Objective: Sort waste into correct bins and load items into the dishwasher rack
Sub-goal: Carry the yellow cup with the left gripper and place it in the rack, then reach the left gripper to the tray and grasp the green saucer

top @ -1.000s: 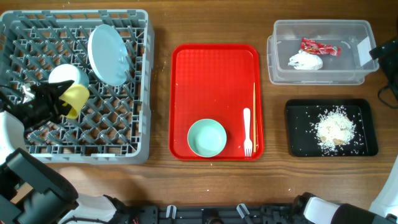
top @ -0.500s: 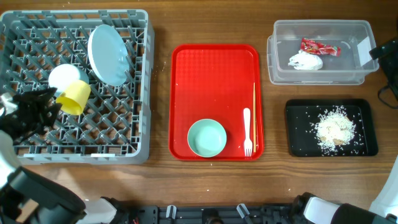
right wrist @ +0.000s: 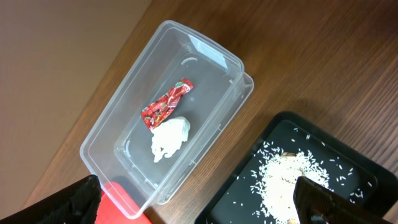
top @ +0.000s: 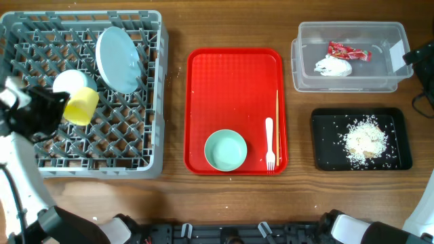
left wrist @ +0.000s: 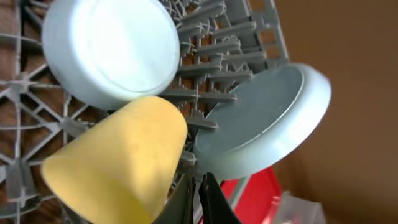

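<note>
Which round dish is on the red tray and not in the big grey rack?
The light green saucer-bowl, on the red tray. The blue plate, blue bowl and yellow cup are all in the grey rack.

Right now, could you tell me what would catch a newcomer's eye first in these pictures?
The bright red tray sits mid-table with a green bowl, white fork and chopsticks on it. Left of it, the big grey rack holds a pale blue plate, a pale blue bowl and a yellow cup. On the right, white rice speckles a black tray.
</note>
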Available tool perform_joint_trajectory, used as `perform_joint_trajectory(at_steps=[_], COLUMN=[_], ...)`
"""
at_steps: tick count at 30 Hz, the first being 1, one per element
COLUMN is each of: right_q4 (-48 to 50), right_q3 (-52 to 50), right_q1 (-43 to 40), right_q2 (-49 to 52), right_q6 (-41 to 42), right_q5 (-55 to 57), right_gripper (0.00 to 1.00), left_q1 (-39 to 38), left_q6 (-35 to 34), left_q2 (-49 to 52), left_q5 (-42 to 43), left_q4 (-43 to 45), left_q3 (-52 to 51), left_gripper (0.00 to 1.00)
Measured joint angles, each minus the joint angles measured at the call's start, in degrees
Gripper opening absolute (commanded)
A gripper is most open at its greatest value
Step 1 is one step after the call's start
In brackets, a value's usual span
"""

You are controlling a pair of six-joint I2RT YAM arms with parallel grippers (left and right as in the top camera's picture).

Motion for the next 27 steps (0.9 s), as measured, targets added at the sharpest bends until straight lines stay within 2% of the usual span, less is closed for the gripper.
perform_joint_trajectory(at_steps=[4, 12, 18, 22, 24, 27], right_q4=[0.0, 0.0, 0.02, 0.0, 0.02, 0.0], right_q3=[0.0, 0.0, 0.0, 0.0, 0.0, 0.0], right_q1=[0.0, 0.0, 0.0, 0.0, 0.0, 0.0], right_q2=[0.0, 0.0, 0.0, 0.0, 0.0, 0.0], right_q6=[0.0, 0.0, 0.0, 0.0, 0.0, 0.0], right_q5=[0.0, 0.0, 0.0, 0.0, 0.0, 0.0], right_gripper=[1.0, 1.0, 1.0, 1.0, 1.0, 1.0], left_q1=[-5.05, -6.03, -5.55, -2.14, -0.85, -1.53], left_q6=[0.63, 1.03, 0.15, -1.77, -1.84, -0.39], left_q2=[0.0, 1.66, 1.66, 0.5, -2.05, -9.31], left_q5=[-10.1, -25.16, -26.99, -27.21, -25.22, -16.85], left_q4=[-0.85, -4.94, -6.91, -10.6, -11.1, -11.02], left_q3=[-0.02, 0.0, -0.02, 0.0, 0.0, 0.17], left_gripper=[0.04, 0.04, 0.04, 0.04, 0.04, 0.04])
